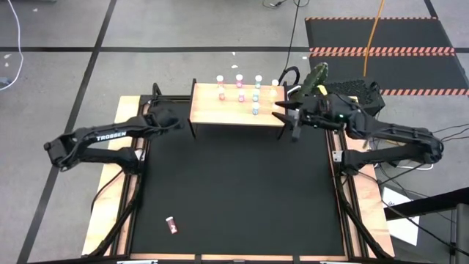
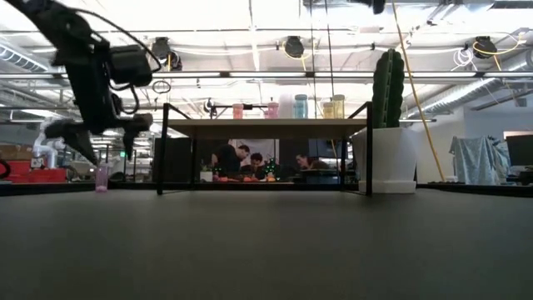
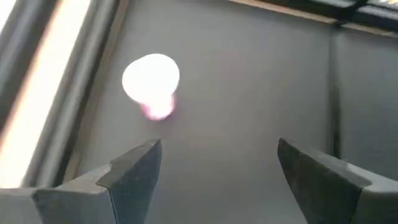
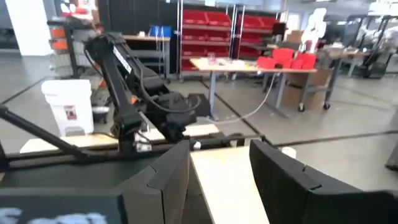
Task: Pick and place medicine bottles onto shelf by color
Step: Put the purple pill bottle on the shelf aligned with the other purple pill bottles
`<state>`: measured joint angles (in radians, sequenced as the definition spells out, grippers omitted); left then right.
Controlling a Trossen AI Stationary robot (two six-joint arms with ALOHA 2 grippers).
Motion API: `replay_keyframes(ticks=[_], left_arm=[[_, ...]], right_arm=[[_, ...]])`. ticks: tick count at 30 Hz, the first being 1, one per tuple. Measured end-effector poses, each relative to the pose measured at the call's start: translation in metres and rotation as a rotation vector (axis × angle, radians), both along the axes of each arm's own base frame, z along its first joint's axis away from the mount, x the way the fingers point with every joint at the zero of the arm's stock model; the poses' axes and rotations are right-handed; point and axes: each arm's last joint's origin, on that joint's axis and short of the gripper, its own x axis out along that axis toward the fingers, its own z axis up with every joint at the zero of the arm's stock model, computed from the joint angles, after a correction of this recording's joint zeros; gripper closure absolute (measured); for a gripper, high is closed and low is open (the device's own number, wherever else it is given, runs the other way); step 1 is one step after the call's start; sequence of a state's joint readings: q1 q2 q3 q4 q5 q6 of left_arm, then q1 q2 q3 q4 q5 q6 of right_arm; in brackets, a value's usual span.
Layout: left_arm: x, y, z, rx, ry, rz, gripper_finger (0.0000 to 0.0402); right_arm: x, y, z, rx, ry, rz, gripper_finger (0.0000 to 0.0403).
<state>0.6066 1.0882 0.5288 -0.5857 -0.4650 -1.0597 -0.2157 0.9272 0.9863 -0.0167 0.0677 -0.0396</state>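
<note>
From overhead I have the shelf [image 1: 238,110] standing at the far edge of the counter [image 1: 234,198], with medicine bottles [image 1: 239,89] upright on its board in short rows: pink ones toward its left end, teal ones next, and whitish or yellowish ones at its right end. One pink bottle [image 1: 171,225] lies on its side near the counter's near left corner, well apart from everything else.

My left end effector [image 1: 170,117] sits at the counter's far left corner, just beside the shelf's left end. Through its wrist camera I see its fingers [image 3: 134,171] spread wide with nothing between them, and an upright white-capped pink bottle [image 3: 152,84] on the dark mat just ahead of the gap. The low view shows that same bottle [image 2: 102,177] standing on the counter with the end effector above it.

My right end effector [image 1: 282,114] is at the shelf's right end, over the board's edge. Its fingers [image 4: 165,180] stand partly apart and I see nothing held between them. The cactus pot [image 2: 386,158] stands beside the shelf's right end.
</note>
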Motion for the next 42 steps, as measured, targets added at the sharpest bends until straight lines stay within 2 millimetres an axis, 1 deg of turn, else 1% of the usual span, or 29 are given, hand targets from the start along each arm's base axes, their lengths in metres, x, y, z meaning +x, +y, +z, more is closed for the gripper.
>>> replay_keyframes(ticks=[3,8,11,17,21,25,27,31,34,42], left_arm=[[-0.003,0.005,-0.013,0.054,-0.034,-0.014,0.0080],[-0.019,0.003,-0.033,-0.004,-0.046,0.122,0.0080],[-0.025,0.002,-0.042,-0.003,-0.060,0.162,0.0080],[-0.028,0.006,-0.054,0.107,-0.121,0.112,0.0080],[-0.036,0.006,-0.061,0.100,-0.085,0.132,0.0080],[-0.041,0.004,-0.068,0.117,-0.042,0.087,0.0085],[-0.043,0.003,-0.071,0.141,-0.013,0.054,0.0100],[-0.046,0.001,-0.076,0.204,0.031,-0.016,0.0149],[-0.048,-0.001,-0.080,0.227,0.048,-0.034,0.0181],[-0.052,-0.004,-0.085,0.309,0.049,-0.065,0.0238]], right_arm=[[0.008,-0.008,-0.006,0.003,0.024,0.004,0.0238],[0.016,-0.020,-0.007,-0.017,0.000,-0.029,0.0238],[0.020,-0.026,-0.005,-0.032,-0.038,-0.051,0.0238],[0.023,-0.041,-0.002,-0.085,-0.102,-0.096,0.0238],[0.021,-0.051,0.000,-0.090,-0.128,-0.077,0.0238],[0.018,-0.057,0.000,-0.076,-0.130,-0.083,0.0238],[0.017,-0.058,0.000,-0.077,-0.129,-0.089,0.0238],[0.017,-0.059,-0.001,-0.080,-0.127,-0.073,0.0238],[0.017,-0.059,-0.001,-0.080,-0.125,-0.073,0.0238],[0.016,-0.060,0.002,-0.092,-0.154,-0.082,0.0239]])
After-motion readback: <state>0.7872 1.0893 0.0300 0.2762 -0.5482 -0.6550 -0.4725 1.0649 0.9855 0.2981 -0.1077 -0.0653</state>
